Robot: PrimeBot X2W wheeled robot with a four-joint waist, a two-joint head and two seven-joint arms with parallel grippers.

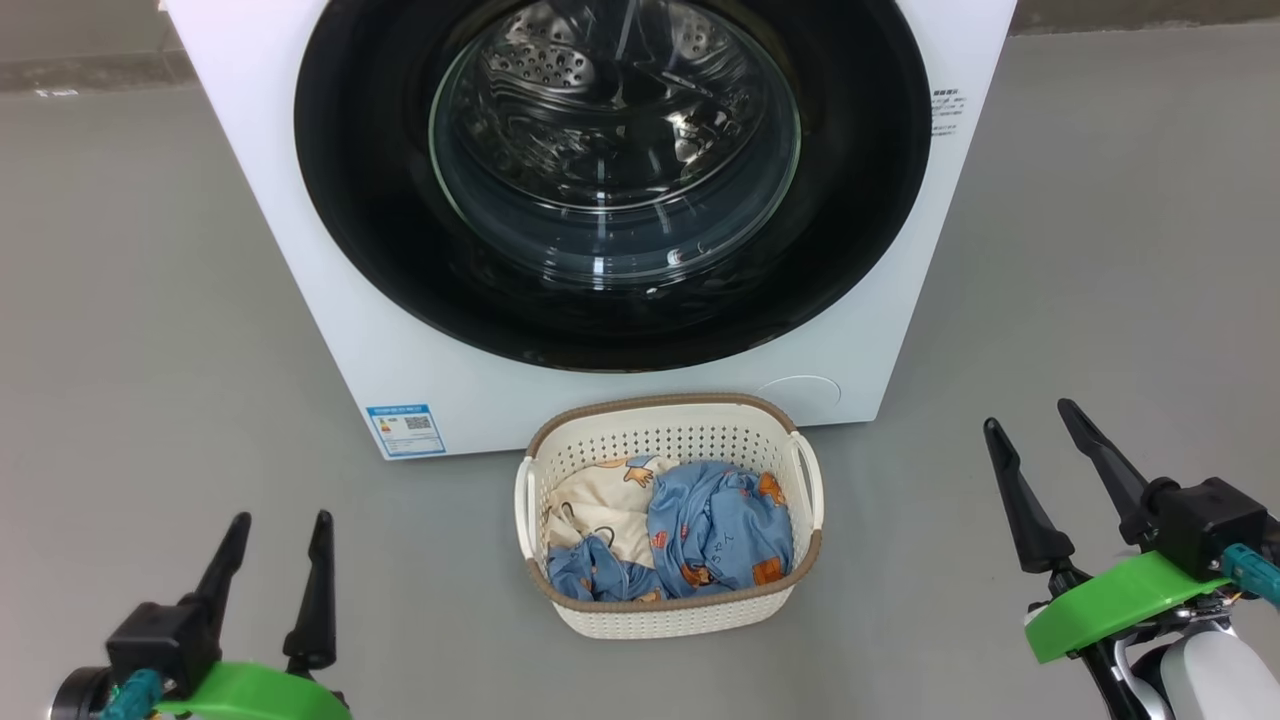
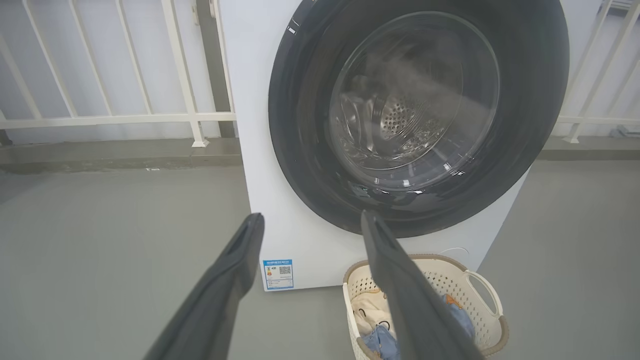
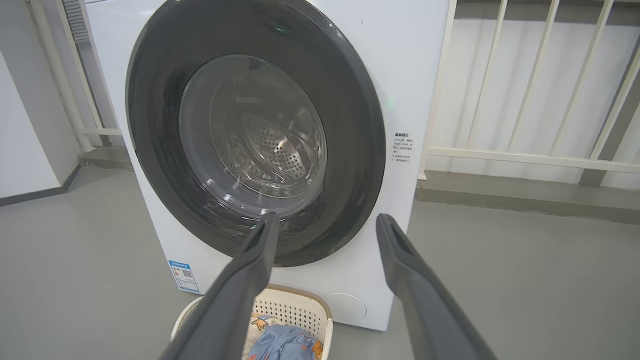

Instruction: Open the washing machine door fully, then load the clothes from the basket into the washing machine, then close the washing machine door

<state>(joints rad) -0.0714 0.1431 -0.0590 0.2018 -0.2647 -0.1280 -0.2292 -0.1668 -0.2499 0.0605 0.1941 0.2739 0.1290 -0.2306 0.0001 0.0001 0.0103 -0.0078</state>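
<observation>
Blue bear-print clothes [image 1: 715, 535], cream basket [image 1: 680, 612], white washing machine [image 1: 330, 330].

There is 1 washing machine [image 1: 330, 300] with 1 round door [image 1: 860, 200] and 1 blue label sticker [image 1: 405, 429]. 1 basket [image 1: 670, 615] has 2 side handles [image 1: 806, 480] and holds clothes [image 1: 715, 530] of 2 colours, blue and cream. There are 2 grippers, the left gripper [image 1: 281, 522] and the right gripper [image 1: 1030, 412], each with 2 fingers [image 1: 318, 590].

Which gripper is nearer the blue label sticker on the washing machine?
Left. The left gripper sits just short of the blue label sticker at the washing machine's lower left corner; the right gripper is beyond the basket, on the other side.
</observation>
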